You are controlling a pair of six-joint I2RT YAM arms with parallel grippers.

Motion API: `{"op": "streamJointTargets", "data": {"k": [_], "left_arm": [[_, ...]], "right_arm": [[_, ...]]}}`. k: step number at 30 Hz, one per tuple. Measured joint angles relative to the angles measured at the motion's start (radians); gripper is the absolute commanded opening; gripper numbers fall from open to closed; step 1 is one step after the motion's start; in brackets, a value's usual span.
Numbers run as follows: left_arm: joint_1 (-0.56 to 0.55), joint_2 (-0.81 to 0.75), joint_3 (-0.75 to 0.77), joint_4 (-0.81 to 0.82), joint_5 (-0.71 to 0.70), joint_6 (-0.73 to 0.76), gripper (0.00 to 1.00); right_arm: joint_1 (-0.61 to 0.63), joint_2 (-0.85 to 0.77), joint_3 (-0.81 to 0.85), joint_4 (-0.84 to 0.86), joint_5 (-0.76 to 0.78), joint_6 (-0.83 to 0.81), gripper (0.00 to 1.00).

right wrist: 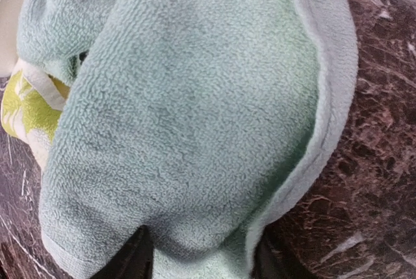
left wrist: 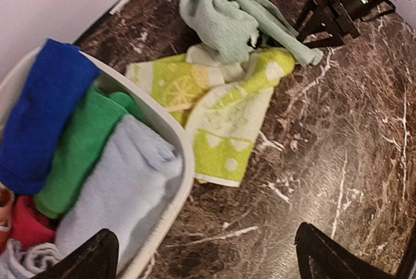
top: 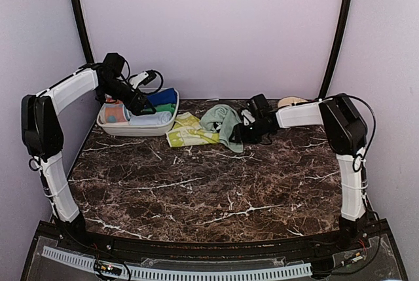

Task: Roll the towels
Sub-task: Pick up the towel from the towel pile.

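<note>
top view, upper centre: the mint towel (top: 222, 120) lies crumpled on the marble worktop (top: 196, 189), one edge draped over the yellow-green towel (top: 186, 131), which lies rumpled just right of the white tub (top: 134, 129) at upper left. in the tub a blue towel (left wrist: 42, 116), a green towel (left wrist: 81, 149) and a pale grey towel (left wrist: 123, 188) lie rolled side by side.

the right end effector (top: 239, 130) sits at the mint towel's right edge. in its wrist view the cloth fills the frame and a thick fold bulges between the two fingers at the bottom. whether they already pinch it cannot be told. the left end effector (left wrist: 208, 256) hovers over the tub with jaws wide apart, holding nothing.

handling, as a judgement: terry cloth is light, limp and grippy. it sags from any hold and bunches rather than slides, so it likely needs flattening on the worktop before it rolls evenly. the stitched hem at the right of the wrist view is the firmest hold. a pinch on a corner or short edge spreads the cloth better than one on a mid-cloth fold. lifting the mint towel may drag the yellow-green towel along.
</note>
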Motion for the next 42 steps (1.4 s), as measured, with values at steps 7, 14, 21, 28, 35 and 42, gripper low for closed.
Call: {"op": "streamJointTargets", "data": {"k": [7, 14, 21, 28, 35, 42], "left_arm": [[-0.037, -0.050, -0.195, -0.005, 0.014, 0.003, 0.92], [-0.039, -0.062, -0.233, -0.021, -0.005, 0.006, 0.87], [-0.040, -0.126, -0.251, -0.031, 0.007, 0.006, 0.88], [-0.063, -0.151, -0.251, -0.031, 0.019, 0.005, 0.90], [-0.082, -0.151, -0.251, -0.032, 0.038, -0.002, 0.93], [-0.108, -0.151, -0.243, -0.041, 0.100, -0.013, 0.95]], "right_arm": [[0.013, 0.005, 0.019, -0.043, -0.016, 0.038, 0.00], [0.007, -0.078, 0.165, -0.199, 0.024, 0.012, 0.00], [-0.032, -0.318, 0.334, -0.297, 0.055, -0.031, 0.00], [-0.069, -0.488, 0.343, -0.354, 0.081, -0.047, 0.00], [-0.109, -0.596, 0.343, -0.420, 0.091, -0.043, 0.00], [-0.094, -0.723, 0.259, -0.347, 0.042, 0.035, 0.00]]}}
